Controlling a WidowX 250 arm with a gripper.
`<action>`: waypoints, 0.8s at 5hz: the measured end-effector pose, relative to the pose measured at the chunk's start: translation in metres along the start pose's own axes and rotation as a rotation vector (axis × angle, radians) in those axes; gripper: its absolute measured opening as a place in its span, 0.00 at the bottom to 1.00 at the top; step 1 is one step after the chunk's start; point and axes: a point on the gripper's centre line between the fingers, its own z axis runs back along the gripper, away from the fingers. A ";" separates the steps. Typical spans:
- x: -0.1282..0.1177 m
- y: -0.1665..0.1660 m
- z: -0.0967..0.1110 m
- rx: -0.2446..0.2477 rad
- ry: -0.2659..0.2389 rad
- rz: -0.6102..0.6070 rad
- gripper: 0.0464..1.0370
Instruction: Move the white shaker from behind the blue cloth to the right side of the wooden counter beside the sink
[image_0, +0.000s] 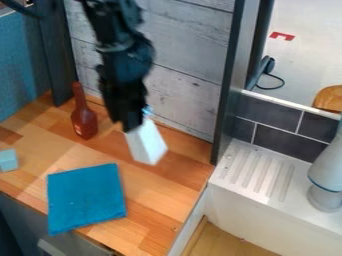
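Note:
The black gripper hangs over the back part of the wooden counter, right of the brown-red bottle. It is shut on a white bottle with a bit of light blue at its upper end. This white bottle slants, its wide base down and to the right; whether the base touches the counter cannot be told. A blue cloth lies flat in front of it, to the left. At the left edge sits a light blue block.
A grey plank wall with a dark post rises behind the counter. To the right stand a white ribbed sink ledge and a grey-white faucet-like object. A brown rounded item stands beyond the tiled ledge.

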 end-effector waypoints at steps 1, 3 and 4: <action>0.010 -0.015 -0.017 0.100 -0.030 -0.020 0.45; 0.020 -0.017 -0.051 0.166 -0.060 -0.004 0.45; 0.020 -0.022 -0.066 0.182 -0.029 -0.027 0.45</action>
